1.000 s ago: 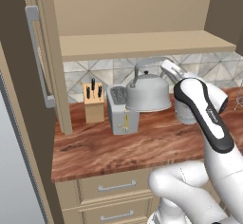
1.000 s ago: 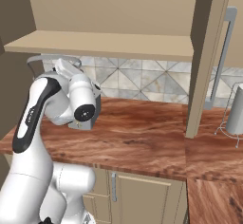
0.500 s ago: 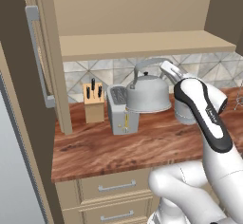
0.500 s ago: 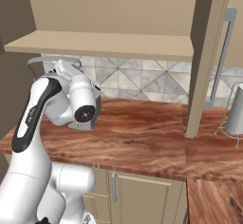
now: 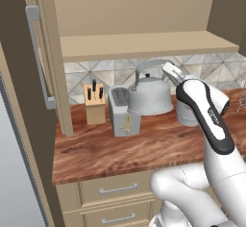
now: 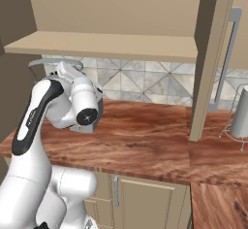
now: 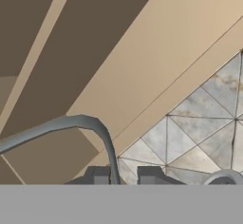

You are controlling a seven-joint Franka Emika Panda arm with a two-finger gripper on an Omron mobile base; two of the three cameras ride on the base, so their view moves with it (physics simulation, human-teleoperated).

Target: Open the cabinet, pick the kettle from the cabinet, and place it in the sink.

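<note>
- Hand view shows the gripper [image 7: 120, 174] with its two tips on either side of the kettle [image 5: 148, 94] handle, at the handle's right end. The tips do not look shut on the thin bar.
- The kettle hangs in the air just below the cabinet [image 5: 139, 45] shelf, right beside the toaster [image 5: 122, 109] and above the counter [image 5: 120, 146].
- The hold is near one end of the handle, so the kettle could swing or tip. I think it could slip out if the arm turns fast.
- It could also bump the toaster or the shelf, because both are very close.
- The sink is not in these pictures, so the carry looks long.
- The arm rises from the base, bends sharply at the elbow, and reaches back toward the wall tiles.
</note>
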